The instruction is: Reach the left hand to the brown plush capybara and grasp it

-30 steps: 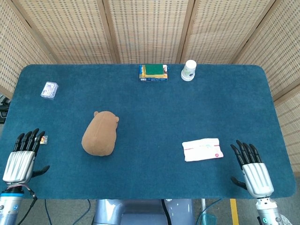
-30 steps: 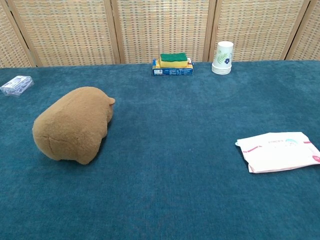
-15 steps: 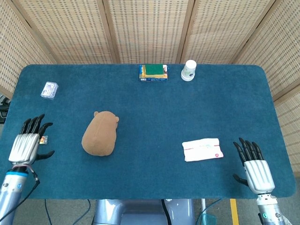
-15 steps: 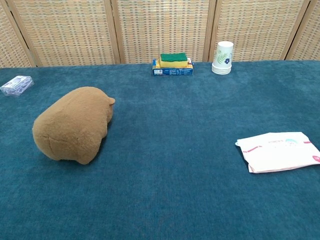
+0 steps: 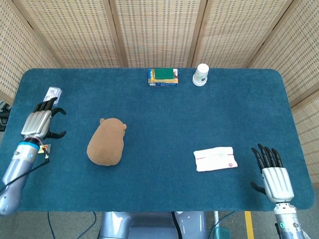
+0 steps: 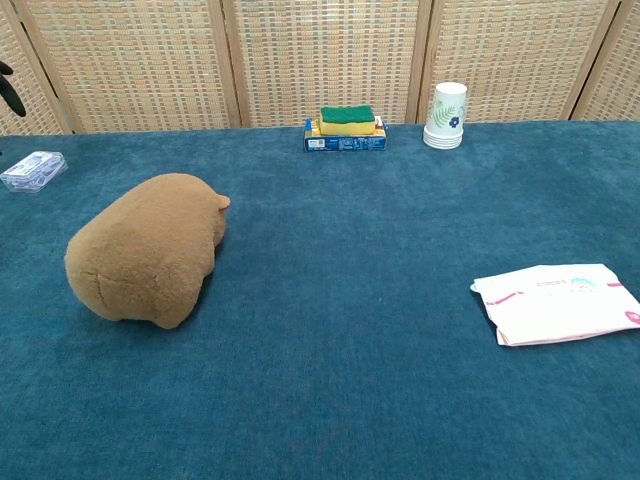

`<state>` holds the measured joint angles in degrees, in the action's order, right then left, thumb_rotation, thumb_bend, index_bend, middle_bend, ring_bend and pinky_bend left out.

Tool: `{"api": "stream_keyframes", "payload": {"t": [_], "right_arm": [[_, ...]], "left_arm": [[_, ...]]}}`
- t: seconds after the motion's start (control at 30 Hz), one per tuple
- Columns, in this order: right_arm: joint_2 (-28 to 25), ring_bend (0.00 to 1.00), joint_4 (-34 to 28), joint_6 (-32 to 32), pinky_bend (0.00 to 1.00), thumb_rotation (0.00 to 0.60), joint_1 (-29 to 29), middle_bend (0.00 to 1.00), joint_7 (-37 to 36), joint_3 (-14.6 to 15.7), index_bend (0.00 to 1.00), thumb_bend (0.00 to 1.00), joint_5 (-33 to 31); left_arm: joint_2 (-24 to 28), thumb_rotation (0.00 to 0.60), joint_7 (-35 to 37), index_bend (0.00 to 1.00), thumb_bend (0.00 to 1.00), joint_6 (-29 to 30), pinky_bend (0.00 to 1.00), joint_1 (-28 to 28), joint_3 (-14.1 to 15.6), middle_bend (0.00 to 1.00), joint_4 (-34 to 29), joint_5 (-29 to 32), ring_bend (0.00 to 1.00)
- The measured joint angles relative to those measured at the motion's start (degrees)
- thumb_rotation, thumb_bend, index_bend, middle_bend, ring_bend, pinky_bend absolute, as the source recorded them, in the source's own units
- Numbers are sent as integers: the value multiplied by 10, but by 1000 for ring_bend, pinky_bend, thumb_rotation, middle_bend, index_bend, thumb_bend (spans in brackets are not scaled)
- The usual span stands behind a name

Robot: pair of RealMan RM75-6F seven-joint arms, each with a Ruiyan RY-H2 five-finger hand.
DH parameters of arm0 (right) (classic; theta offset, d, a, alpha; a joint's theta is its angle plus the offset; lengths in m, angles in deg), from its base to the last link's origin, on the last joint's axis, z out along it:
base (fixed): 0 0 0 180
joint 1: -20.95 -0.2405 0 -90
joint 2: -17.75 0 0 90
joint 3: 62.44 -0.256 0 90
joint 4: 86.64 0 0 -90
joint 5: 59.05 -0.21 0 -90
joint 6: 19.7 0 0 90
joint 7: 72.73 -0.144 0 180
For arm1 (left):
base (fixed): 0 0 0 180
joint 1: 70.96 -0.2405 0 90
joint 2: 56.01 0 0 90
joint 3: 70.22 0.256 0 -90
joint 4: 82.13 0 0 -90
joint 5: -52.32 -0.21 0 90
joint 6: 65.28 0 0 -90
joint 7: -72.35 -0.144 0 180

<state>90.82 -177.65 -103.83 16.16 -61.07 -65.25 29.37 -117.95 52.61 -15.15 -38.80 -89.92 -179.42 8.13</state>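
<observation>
Left hand (image 5: 41,121) empty, fingers spread, well apart from the brown plush capybara (image 5: 106,142); right hand (image 5: 272,174) likewise empty, splayed.

A staged test booth, lab-like: a bench (image 5: 164,174) covered in blue carpet-like cloth, closed in by woven rattan screens (image 5: 154,32), with yellow floor tape (image 5: 247,226) below.
</observation>
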Motion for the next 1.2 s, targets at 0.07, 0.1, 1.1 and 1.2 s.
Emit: {"api": "stream_keyframes", "payload": {"t": [0.07, 0.1, 1.1, 1.2], "right_arm": [[0, 0, 2, 1, 0, 600, -1, 0, 0, -1, 39, 73, -3], [0, 0, 3, 2, 0, 600, -1, 0, -1, -1, 39, 73, -4], [10, 0, 31, 16, 0, 600, -9, 0, -20, -9, 49, 72, -33], [10, 0, 32, 15, 0, 600, -9, 0, -21, -9, 49, 72, -33]], "left_arm": [[-5, 600, 2, 364, 297, -29, 0, 26, -4, 0, 27, 37, 0], [-8, 600, 2, 372, 297, -41, 0, 38, -4, 0, 40, 53, 0], [-166, 600, 26, 464, 357, -236, 0, 257, 102, 0, 320, 301, 0], [-175, 600, 36, 463, 358, -245, 0, 264, 108, 0, 336, 302, 0]]}}
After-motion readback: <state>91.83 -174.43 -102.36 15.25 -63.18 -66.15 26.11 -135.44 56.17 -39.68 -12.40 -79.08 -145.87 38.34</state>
